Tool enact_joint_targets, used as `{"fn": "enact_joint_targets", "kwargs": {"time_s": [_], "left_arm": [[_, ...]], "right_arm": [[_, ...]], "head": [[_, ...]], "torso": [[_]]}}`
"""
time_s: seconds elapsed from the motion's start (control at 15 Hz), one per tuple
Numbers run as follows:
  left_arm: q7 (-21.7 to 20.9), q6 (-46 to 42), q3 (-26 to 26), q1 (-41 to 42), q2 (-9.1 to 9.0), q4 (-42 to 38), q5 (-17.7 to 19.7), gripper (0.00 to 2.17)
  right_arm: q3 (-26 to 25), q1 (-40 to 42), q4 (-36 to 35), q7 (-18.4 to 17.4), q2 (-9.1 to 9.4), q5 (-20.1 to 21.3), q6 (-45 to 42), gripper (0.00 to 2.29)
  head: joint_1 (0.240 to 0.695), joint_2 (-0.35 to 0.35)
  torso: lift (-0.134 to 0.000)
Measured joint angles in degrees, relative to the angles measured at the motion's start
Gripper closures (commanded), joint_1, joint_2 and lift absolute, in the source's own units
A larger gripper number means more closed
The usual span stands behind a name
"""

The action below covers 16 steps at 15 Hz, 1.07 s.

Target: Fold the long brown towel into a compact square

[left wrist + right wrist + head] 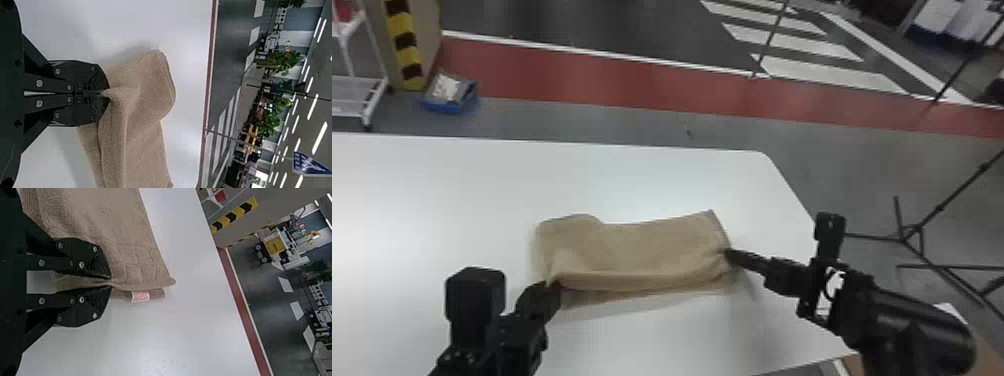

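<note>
The brown towel lies lengthwise across the white table, its near edge lifted a little above the surface. At its near left corner my left gripper is shut on the cloth; in the left wrist view the left gripper pinches a small peak of the towel. My right gripper holds the towel's right end. The right wrist view has the right gripper shut on the towel's edge, with a small label just past the fingertips.
The white table extends to the left and behind the towel; its right edge runs beneath my right arm. On the floor beyond are a blue bin at the back left and a black tripod stand at the right.
</note>
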Motion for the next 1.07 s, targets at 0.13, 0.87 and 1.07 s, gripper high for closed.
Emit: {"fn": "enact_joint_targets", "kwargs": {"time_s": [0.13, 0.87, 1.07], "left_arm": [[0.0, 0.0, 0.1, 0.1, 0.03, 0.0, 0.0, 2.01], [-0.4, -2.1, 1.5, 1.2, 0.02, 0.3, 4.0, 2.01], [-0.6, -2.4, 1.5, 1.4, 0.00, 0.7, 4.8, 1.99]], "right_arm": [[-0.2, 0.0, -0.1, 0.0, 0.05, -0.2, 0.1, 1.30], [0.7, 4.2, -10.1, 1.7, 1.64, -6.6, 0.0, 1.30], [1.7, 4.8, -11.3, 3.9, 2.44, -7.0, 0.0, 1.30]], "head": [[0.695, -0.350], [0.695, -0.350], [0.695, -0.350]], "torso": [[-0.123], [-0.123], [-0.123]]}}
